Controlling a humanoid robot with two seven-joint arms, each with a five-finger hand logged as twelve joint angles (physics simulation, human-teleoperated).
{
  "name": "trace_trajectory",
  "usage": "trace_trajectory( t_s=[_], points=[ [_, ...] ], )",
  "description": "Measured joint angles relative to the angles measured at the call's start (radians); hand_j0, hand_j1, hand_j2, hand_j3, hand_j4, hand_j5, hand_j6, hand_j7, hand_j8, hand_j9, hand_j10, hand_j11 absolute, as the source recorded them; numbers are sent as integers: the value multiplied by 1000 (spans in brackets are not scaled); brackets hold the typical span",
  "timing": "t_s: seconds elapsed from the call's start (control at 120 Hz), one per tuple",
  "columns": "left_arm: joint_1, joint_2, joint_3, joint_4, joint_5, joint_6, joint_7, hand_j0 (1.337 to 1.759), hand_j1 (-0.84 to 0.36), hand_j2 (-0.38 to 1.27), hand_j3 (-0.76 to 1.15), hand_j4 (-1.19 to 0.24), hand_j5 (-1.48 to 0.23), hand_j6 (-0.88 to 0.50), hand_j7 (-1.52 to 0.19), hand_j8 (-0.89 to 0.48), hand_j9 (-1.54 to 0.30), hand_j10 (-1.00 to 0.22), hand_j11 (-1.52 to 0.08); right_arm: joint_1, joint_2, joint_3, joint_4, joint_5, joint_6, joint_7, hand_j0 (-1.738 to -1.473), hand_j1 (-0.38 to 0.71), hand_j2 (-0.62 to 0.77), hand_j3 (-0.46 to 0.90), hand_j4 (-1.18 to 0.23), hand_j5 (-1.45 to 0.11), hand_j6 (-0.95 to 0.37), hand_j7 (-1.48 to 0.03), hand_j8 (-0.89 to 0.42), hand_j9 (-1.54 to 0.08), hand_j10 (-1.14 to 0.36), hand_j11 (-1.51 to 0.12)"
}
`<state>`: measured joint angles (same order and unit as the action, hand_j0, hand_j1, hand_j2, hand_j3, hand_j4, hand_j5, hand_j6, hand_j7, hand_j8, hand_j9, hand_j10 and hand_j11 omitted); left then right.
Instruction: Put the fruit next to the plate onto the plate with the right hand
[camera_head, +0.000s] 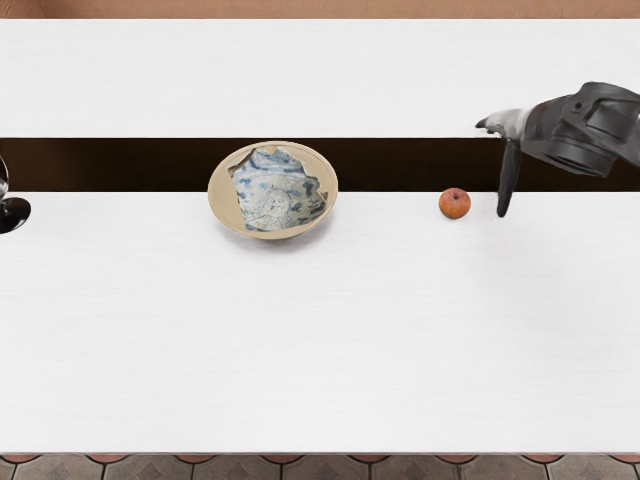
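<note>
Head view: right hand (512, 135) open, empty, just beside apple (454, 203) (not touching); a clumsy close could nudge it rolling along desk (320, 350), away from plate (216, 192).

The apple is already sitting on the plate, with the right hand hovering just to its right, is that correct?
Not quite. The apple is not on the plate; it lies on the table to the plate's right, apart from it, as the head view shows. The right hand does hover just to the apple's right.
</note>
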<state>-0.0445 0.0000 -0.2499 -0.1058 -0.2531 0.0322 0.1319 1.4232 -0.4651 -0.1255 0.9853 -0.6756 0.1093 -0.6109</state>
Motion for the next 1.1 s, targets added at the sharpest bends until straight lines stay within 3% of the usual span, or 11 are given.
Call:
trace_trajectory(
  t_s=[0.117, 0.317, 0.492, 0.9, 1.1],
  points=[
    [0, 0, 0, 0, 0, 0, 0, 1658, 349, 0, 0, 0, 0, -1, 0, 0, 0, 0, 0, -34, 4, -18, 12, -27, -73, 0, -1658, -340, -1, 0, -11, -11, -12, -10, -11, -11, -10, -11],
    [-5, 0, 0, 0, 0, 0, 0, 1658, 349, 0, 0, -1, 0, -1, 0, -1, 0, 0, 0, -98, 35, -27, 21, -54, -209, 0, -1658, -155, -31, 0, -165, -211, -166, -211, -165, -211, -164, -211],
    [-5, 0, 0, 0, 0, 0, 0, 1658, 349, 0, 0, 0, 0, -1, 0, -1, 0, 0, 0, -159, 78, -28, 23, -127, -390, 0, -1658, -92, -41, 0, -218, -280, -220, -280, -219, -280, -217, -280],
    [-3, 0, 0, 0, 0, 0, 0, 1658, 349, 0, 0, -1, 0, -1, 0, -1, 0, 0, 0, -198, 130, -21, 26, -144, -435, 0, -1658, -68, -45, 0, -238, -307, -239, -306, -239, -307, -238, -306],
    [-3, 0, 0, 0, 0, 0, 0, 1658, 349, 0, 0, 0, 0, -1, 0, -1, 0, 0, 0, -199, 139, -19, 28, -144, -436, 0, -1658, 45, -64, 0, -331, -428, -333, -428, -332, -428, -331, -428]
  ],
)
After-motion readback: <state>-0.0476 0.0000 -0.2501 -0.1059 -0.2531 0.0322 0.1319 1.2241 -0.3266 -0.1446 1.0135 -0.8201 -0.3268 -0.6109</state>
